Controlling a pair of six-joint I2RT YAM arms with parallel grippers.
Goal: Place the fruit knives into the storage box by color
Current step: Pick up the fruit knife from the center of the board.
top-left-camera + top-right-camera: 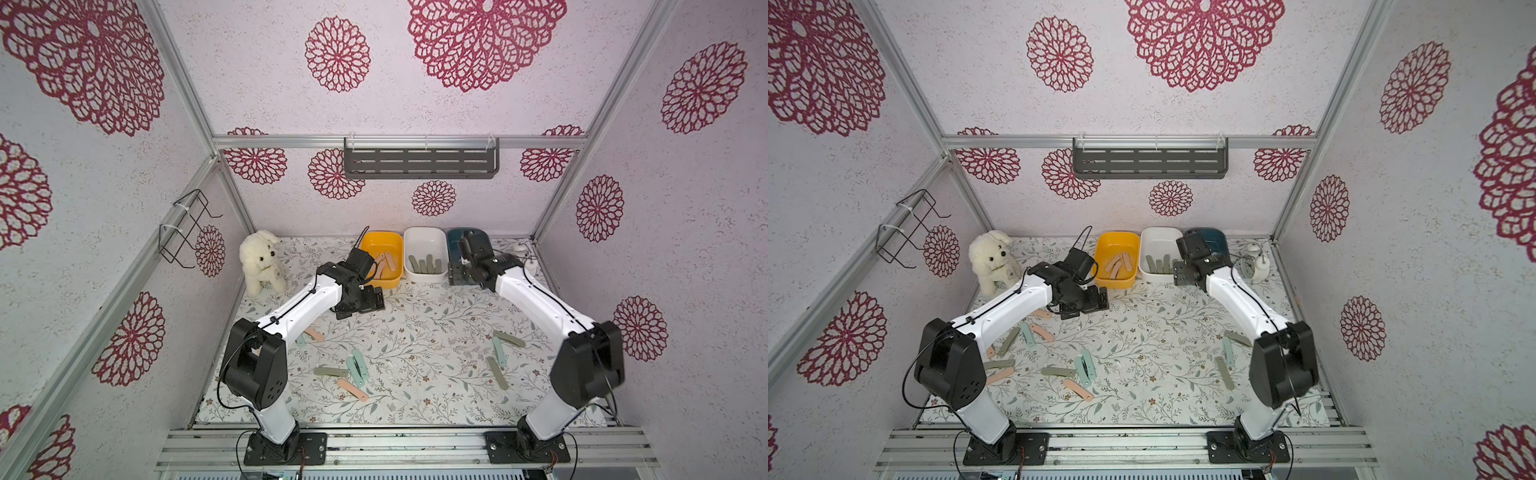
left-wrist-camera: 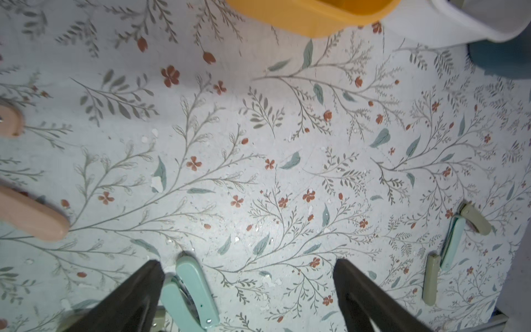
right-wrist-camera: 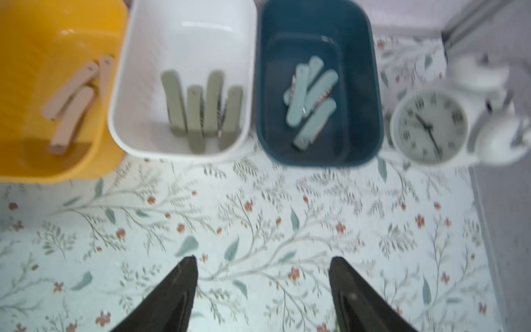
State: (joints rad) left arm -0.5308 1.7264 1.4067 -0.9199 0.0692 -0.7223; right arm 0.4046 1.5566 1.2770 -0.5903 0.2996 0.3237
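Three storage box tubs stand at the back: yellow (image 1: 382, 245), white (image 1: 426, 241) and dark teal (image 1: 455, 239). Pink fruit knives (image 3: 71, 115) lie in the yellow tub, olive knives (image 3: 195, 115) in the white, mint knives (image 3: 310, 97) in the teal. Loose on the table are a mint pair (image 1: 357, 368), an olive knife (image 1: 330, 371), a pink knife (image 1: 352, 390) and, to the right, olive and mint knives (image 1: 498, 351). My left gripper (image 2: 247, 263) hangs open and empty over the mat, the mint pair (image 2: 195, 290) beside one finger. My right gripper (image 3: 263, 258) is open and empty just in front of the tubs.
A white plush dog (image 1: 262, 262) sits at the back left. A white alarm clock (image 3: 429, 126) stands right of the teal tub. A grey slotted shelf (image 1: 422, 160) hangs on the back wall, and a wire rack (image 1: 187, 228) on the left wall.
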